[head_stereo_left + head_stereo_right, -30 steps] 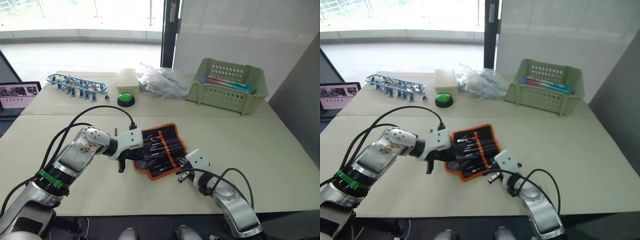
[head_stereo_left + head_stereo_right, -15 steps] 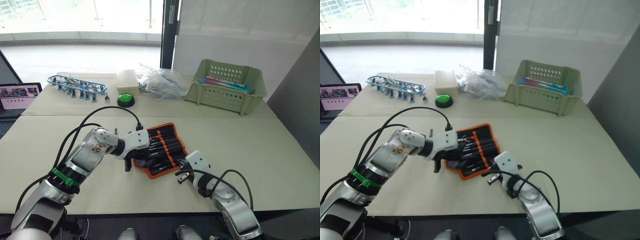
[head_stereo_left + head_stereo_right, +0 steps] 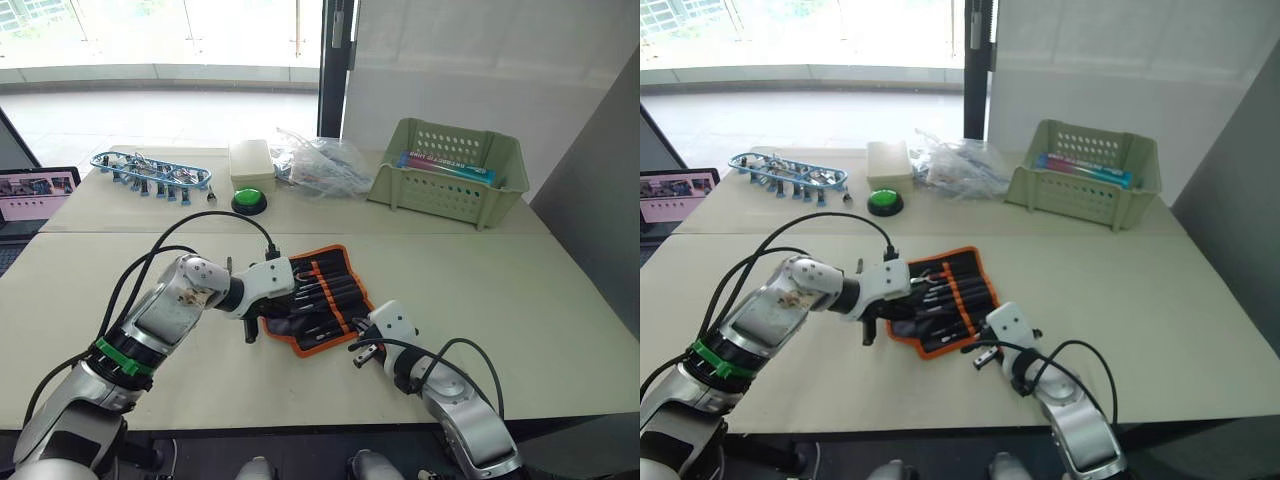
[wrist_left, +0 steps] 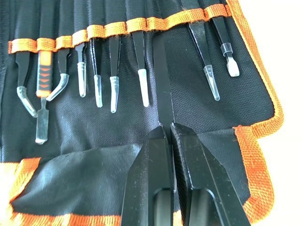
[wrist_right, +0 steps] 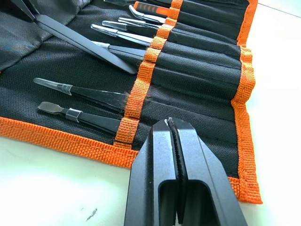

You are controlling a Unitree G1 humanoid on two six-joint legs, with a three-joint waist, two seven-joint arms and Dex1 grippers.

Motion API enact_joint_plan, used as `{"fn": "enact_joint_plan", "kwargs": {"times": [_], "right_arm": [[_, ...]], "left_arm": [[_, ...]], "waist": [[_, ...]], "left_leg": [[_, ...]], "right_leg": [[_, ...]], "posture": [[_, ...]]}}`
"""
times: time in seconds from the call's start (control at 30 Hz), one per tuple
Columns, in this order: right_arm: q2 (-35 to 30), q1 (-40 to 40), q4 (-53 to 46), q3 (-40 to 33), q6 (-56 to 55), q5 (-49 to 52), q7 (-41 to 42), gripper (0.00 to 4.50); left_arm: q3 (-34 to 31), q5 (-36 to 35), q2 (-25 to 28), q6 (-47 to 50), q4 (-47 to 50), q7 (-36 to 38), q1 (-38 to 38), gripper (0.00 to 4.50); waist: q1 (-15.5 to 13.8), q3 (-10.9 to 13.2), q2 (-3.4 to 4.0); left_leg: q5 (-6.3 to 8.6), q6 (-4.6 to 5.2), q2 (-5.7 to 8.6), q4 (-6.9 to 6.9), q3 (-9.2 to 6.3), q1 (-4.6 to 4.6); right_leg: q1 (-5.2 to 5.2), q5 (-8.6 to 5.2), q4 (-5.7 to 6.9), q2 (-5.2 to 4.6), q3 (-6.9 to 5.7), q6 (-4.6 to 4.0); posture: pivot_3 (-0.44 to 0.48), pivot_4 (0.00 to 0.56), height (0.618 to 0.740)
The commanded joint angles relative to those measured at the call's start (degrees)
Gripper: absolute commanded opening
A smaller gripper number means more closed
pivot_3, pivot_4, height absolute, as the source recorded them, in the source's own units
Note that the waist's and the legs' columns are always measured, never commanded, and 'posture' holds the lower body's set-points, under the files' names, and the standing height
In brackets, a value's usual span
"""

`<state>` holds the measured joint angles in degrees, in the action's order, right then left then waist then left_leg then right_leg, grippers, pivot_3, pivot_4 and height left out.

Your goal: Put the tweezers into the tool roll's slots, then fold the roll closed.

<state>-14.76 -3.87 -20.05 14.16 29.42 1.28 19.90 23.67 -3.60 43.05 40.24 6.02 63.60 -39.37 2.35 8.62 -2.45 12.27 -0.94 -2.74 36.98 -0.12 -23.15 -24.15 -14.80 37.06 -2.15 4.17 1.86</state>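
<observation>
Tool roll (image 3: 320,302): black fabric, orange trim, laid open and flat on bench, near front edge, long axis tilted toward 11 o'clock. Orange strap (image 4: 117,29) stitched across row of slots. Flap (image 4: 94,181) folded partly over lower edge. Tweezers (image 4: 113,75): slim, black, seated in slots side by side, clear-capped tips protruding. One tweezer (image 4: 162,84) pinched in left pincer (image 4: 168,127), its end passed under strap.

Bright window daylight behind; soft shadows.
</observation>
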Motion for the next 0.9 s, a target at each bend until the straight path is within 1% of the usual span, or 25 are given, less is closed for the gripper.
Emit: {"fn": "enact_joint_plan", "kwargs": {"times": [0.03,0.27,0.47,0.6,0.77,0.9], "right_arm": [[-0.02,0.67,1.85,0.66,1.54,-0.32,0.09,0.00],[0.02,0.57,2.26,0.67,1.25,-0.29,0.18,0.00],[0.19,0.55,2.22,0.68,1.31,-0.28,0.02,0.00],[0.81,-0.37,2.73,1.07,1.43,-0.44,-0.16,0.00],[1.13,-1.02,2.98,1.37,1.50,-0.50,-0.16,0.00],[1.05,-1.35,3.11,1.59,1.47,-0.61,0.02,0.00]], "left_arm": [[-1.92,0.28,0.19,0.61,1.40,-1.23,-0.24,0.01],[-0.15,0.95,-2.82,0.96,0.90,-2.91,-0.92,0.01],[1.21,1.97,-7.78,1.22,-0.95,-4.51,-2.91,0.01],[2.71,2.94,-12.14,-0.26,-4.48,-5.95,-4.59,0.01],[3.64,4.59,-15.63,-2.83,-8.39,-7.17,-5.38,0.01],[4.01,6.02,-17.43,-5.61,-11.95,-7.76,-5.74,0.01]], "waist": [[0.01,0.00,0.00],[-0.05,-0.01,-0.01],[-0.10,-0.01,-0.02],[-0.15,-0.02,-0.02],[-0.06,-0.02,-0.01],[-0.12,-0.02,-0.01]], "left_leg": [[0.00,0.00,0.00,0.00,0.00,0.01],[-0.01,0.01,0.00,0.05,0.00,0.02],[-0.01,0.01,0.01,0.14,-0.01,0.00],[-0.01,0.01,0.01,0.16,-0.02,0.01],[-0.01,0.01,0.01,0.22,-0.02,0.01],[-0.01,0.02,0.01,0.30,-0.03,0.01]], "right_leg": [[0.00,0.00,0.01,0.00,0.00,0.00],[0.03,0.00,0.04,0.00,0.01,0.00],[0.04,0.01,0.06,0.01,0.00,0.00],[0.06,0.01,0.07,0.02,0.01,0.00],[0.06,0.03,0.11,0.03,0.02,-0.01],[0.10,0.05,0.12,0.03,0.02,0.01]], "posture": [[0.000,0.150,0.738],[0.000,0.150,0.738],[0.000,0.150,0.738],[0.000,0.150,0.738],[0.000,0.150,0.738],[0.000,0.150,0.738]]}}
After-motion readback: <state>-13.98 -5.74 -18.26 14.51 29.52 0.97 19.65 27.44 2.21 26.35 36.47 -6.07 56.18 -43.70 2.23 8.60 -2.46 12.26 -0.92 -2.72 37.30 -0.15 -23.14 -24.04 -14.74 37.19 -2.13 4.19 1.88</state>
